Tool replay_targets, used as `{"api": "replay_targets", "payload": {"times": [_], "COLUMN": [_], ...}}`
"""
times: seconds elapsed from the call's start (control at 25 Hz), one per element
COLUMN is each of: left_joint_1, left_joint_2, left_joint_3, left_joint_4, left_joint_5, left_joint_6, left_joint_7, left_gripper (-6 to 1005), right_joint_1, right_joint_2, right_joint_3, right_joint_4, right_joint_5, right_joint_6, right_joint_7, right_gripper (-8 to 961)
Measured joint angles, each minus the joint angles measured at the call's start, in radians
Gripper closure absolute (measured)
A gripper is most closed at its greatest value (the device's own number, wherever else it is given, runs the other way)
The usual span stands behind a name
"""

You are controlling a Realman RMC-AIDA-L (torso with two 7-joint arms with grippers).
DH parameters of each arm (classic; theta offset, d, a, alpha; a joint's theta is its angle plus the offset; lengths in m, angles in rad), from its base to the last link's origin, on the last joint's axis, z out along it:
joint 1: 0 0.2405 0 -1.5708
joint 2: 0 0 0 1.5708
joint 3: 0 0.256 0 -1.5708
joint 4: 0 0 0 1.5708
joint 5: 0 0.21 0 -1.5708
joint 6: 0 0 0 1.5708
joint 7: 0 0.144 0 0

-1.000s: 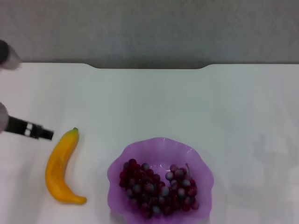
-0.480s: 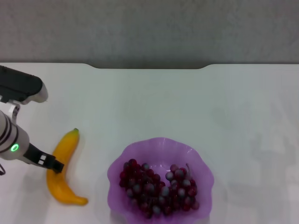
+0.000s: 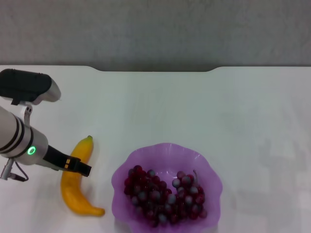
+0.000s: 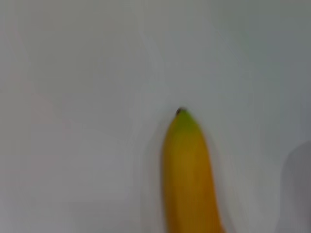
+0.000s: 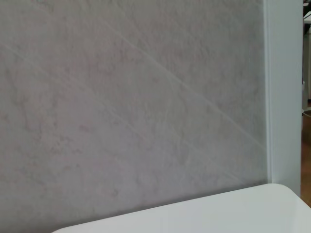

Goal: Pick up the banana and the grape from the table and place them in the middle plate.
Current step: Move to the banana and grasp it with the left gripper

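White worktop [image 3: 194,107] with a shallow notch in its far edge, grey wall [image 3: 155,29] behind. Purple dish [image 3: 124,182] with wavy rim at the near middle, holding the bunch of dark red grapes [image 3: 163,194], which fills most of its flat centre. Banana [image 3: 77,182] flat on the worktop just beside the dish, on the robot's left, clear of the rim; green stem tip pointing away from the robot, curved end near the front edge. Left hand [image 3: 80,167] reaching in from the left side, its dark tip lying over the middle of the banana; spread wide open, cannot tell whether touching the fruit. Silver forearm with a lit green ring and a black housing behind it, covering part of the worktop on that side. From the left wrist: banana [image 4: 189,174] seen lengthwise and blurred, green tip toward bare worktop [image 4: 73,97], a grey edge at one side. From the right wrist: only the grey wall [image 5: 131,97] and a corner of the worktop [image 5: 194,216]; right hand out of sight.
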Motion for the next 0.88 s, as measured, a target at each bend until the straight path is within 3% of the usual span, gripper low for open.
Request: {"api": "replay_targets", "payload": {"times": [0.32,0.88], "left_joint_1": [-0.005,-0.049], "left_joint_2": [-0.001,0.000], "left_joint_3": [0.008,0.012], "left_joint_4": [0.000,0.134], "left_joint_5": [-0.008,0.023], "left_joint_6": [0.008,0.070], "left_joint_7": [0.000,-0.006], "left_gripper": [166,169], "right_joint_1": [0.003,0.012], "right_joint_2": [0.000,-0.001], "right_joint_3": [-0.002,-0.002], "right_joint_4": [0.000,-0.003], "right_joint_5": [0.000,0.000], "right_joint_6": [0.011,0.038], "right_joint_7": [0.000,0.000], "right_gripper": [223,224]}}
